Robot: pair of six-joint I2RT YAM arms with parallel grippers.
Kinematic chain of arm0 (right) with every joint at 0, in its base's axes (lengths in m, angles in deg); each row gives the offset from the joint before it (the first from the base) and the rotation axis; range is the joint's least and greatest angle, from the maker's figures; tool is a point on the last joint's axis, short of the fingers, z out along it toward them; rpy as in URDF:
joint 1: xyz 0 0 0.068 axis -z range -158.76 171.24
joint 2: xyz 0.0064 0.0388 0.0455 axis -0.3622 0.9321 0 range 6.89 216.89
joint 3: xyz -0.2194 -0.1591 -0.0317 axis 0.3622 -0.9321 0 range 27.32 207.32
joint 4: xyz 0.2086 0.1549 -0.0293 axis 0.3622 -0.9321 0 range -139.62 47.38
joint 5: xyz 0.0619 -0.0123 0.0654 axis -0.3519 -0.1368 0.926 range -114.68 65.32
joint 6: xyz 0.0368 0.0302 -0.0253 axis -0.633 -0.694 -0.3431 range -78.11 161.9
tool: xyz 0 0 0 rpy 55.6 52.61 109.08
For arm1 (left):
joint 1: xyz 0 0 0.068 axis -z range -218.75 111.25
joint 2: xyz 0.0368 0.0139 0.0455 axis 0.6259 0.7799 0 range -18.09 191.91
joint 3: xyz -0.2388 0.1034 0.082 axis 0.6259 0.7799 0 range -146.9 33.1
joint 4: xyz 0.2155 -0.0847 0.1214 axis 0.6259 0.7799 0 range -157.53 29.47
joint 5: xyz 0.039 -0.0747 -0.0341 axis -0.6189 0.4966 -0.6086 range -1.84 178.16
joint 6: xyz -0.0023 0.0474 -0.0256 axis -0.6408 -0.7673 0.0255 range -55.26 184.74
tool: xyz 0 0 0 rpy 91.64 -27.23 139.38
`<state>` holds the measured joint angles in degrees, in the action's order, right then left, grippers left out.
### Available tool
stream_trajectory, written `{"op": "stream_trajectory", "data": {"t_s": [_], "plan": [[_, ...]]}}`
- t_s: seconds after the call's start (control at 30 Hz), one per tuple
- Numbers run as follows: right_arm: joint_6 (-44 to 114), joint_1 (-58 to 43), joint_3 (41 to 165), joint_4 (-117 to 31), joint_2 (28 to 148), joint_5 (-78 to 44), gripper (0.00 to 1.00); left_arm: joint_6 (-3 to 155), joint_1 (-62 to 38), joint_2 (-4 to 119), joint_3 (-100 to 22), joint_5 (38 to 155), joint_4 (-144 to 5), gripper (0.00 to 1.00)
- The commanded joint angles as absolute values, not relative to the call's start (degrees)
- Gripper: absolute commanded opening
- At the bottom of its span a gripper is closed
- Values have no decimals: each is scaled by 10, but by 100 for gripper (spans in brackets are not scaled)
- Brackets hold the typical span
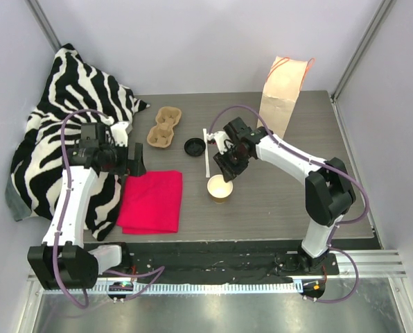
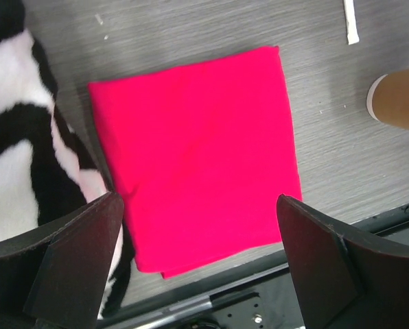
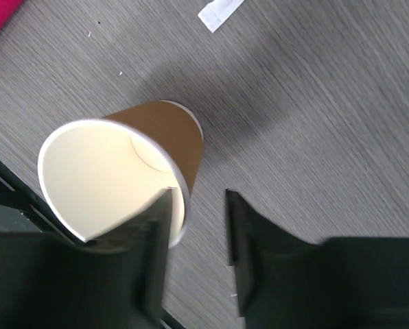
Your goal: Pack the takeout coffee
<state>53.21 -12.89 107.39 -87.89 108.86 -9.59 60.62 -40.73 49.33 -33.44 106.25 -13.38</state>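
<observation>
At the right gripper (image 3: 197,205): jaws narrowly apart, holding nothing, one finger over the mouth of the paper cup (image 3: 108,178), the other outside its wall. Cup upright on the table (image 1: 276,201), unlidded, axis vertical. Its black lid (image 1: 194,146) lies apart, toward the carrier (image 1: 163,127). The left gripper (image 2: 199,202), wide over the red cloth (image 2: 191,151), is farther off.

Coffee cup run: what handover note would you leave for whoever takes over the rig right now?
Left gripper: open, holding nothing, above the red cloth.
Right gripper: open, fingers seem to straddle the cup rim, not clamped.
Cup upright on the table, no lid; the lid lies beside the carrier. The bag stands at the far edge.
Done: nothing packed.
Left: grip cup, lid it, pack it.
</observation>
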Motion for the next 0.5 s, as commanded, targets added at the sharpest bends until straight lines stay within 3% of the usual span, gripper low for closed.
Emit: {"op": "stream_trajectory", "data": {"t_s": [0.0,0.1,0.27,0.47], "plan": [[531,-130,1117,-889,1065,-94,56,562,-368,513,-357,1070,-192,100],[531,-130,1132,-899,1040,-88,69,534,-328,559,-386,1059,-204,100],[532,-101,1134,-901,989,-60,79,444,-258,677,-470,1014,-238,100],[513,-8,1113,-904,944,-5,89,298,-170,817,-583,948,-238,82]]}}
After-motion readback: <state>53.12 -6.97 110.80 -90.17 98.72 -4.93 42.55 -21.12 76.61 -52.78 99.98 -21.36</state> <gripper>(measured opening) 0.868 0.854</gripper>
